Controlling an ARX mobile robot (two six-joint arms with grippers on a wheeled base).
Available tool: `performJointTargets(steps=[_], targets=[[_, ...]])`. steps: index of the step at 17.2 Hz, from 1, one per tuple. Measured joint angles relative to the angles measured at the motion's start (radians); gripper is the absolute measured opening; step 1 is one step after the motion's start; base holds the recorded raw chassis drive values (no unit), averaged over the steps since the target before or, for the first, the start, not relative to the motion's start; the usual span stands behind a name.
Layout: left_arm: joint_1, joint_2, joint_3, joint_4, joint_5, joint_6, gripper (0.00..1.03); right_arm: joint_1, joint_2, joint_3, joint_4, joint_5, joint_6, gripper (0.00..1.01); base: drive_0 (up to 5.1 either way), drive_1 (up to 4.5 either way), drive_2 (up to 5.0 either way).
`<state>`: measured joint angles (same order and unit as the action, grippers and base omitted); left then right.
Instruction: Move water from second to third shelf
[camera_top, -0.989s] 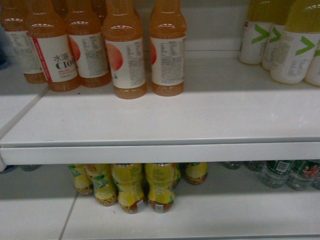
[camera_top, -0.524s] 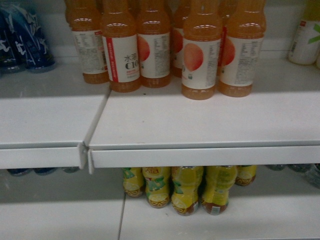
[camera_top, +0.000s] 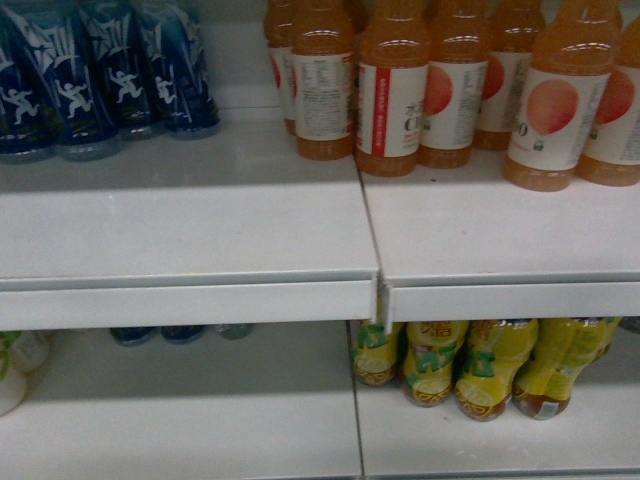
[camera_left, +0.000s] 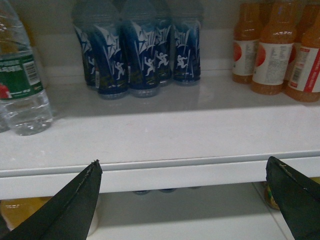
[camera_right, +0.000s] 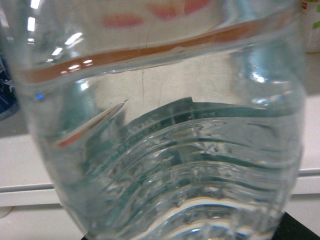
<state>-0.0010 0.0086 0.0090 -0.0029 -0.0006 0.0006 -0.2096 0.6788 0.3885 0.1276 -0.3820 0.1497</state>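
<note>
A clear ribbed bottle of water (camera_right: 165, 150) fills the right wrist view, with a reddish band near its top. My right gripper (camera_right: 190, 235) is shut on it, and only a black finger (camera_right: 300, 231) shows at the bottom corner. Another water bottle (camera_left: 20, 85) with a green label stands at the left end of the white shelf (camera_left: 165, 135) in the left wrist view. My left gripper (camera_left: 183, 169) hangs open in front of that shelf's front lip, with nothing between its fingers. Neither gripper appears in the head view.
Dark blue bottles (camera_top: 90, 80) stand at the back left of the upper shelf (camera_top: 190, 230), with orange drink bottles (camera_top: 400, 90) to their right. Yellow bottles (camera_top: 480, 365) stand on the lower shelf (camera_top: 200, 420). A seam (camera_top: 378, 290) splits the shelf boards.
The head view has swung left: the orange and yellow bottles slid to the right of the frame, and the blue bottles came into view at the upper left.
</note>
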Motion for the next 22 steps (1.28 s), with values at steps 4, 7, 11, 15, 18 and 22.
performJointTargets(steps=[4,7,11,15,18,22], targets=[[0.000,0.000,0.000,0.002,0.001,0.000,0.98,0.000,-0.001,0.000,0.006,-0.003,0.000,0.40,-4.9,1.31,3.4],[0.000,0.000,0.000,0.000,0.000,0.000,0.98,0.001,0.000,0.000,0.005,-0.005,0.000,0.40,-5.0,2.44,2.4],[0.000,0.000,0.000,0.000,0.000,0.000,0.98,0.000,0.000,0.000,0.003,0.001,0.000,0.40,-5.0,2.47,2.5],[0.000,0.000,0.000,-0.003,0.001,0.000,0.98,0.000,-0.001,0.000,0.005,-0.003,0.000,0.40,-5.1,2.32,2.3],[0.000,0.000,0.000,0.001,0.000,0.000,0.98,0.000,-0.001,0.000,0.005,-0.002,0.000,0.40,-5.1,2.40,2.4],[0.000,0.000,0.000,-0.002,0.000,0.000,0.98,0.000,0.000,0.000,0.005,0.000,0.000,0.40,-5.0,2.47,2.5]])
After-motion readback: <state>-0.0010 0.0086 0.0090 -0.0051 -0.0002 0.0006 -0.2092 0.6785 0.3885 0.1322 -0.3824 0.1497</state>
